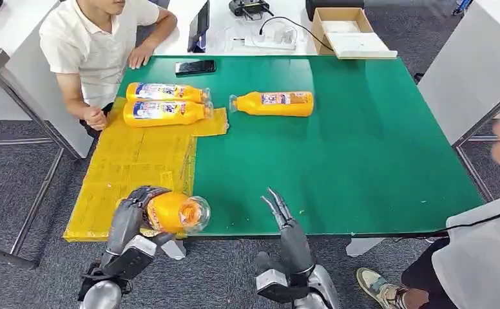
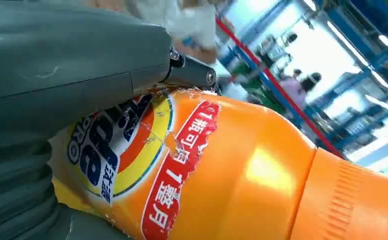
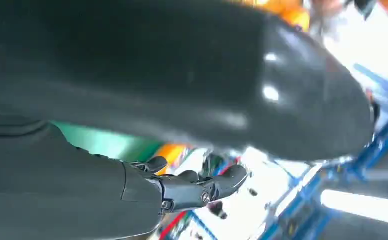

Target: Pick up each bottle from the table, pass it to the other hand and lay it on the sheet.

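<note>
In the head view, an orange detergent bottle point(image 1: 173, 212) is gripped by the left hand point(image 1: 131, 209) at the near edge of the green table point(image 1: 363, 154), its clear cap end turned toward the right hand point(image 1: 279, 212). The held bottle is seen over the near end of the yellow sheet point(image 1: 131, 167), which covers the table's left part. The right hand is raised beside it, apart from the bottle, with fingers straight and slightly spread and nothing held. Two more orange bottles point(image 1: 167, 103) lie side by side, touching, on the far end of the sheet. A fourth orange bottle point(image 1: 274, 103) lies on the bare green surface, just to the right of the sheet. A black phone point(image 1: 195, 67) rests at the table's far edge. A seated person in a white shirt point(image 1: 93, 45) is seen at the far left corner, and another person point(image 1: 486, 257) at the near right.

In the left wrist view, the bottle's printed label point(image 2: 132, 150) and orange shoulder are seen close up, with a grey finger along the label's upper edge.

In the right wrist view, the dark fingers point(image 3: 202, 187) are extended and empty; the background is blurred.
</note>
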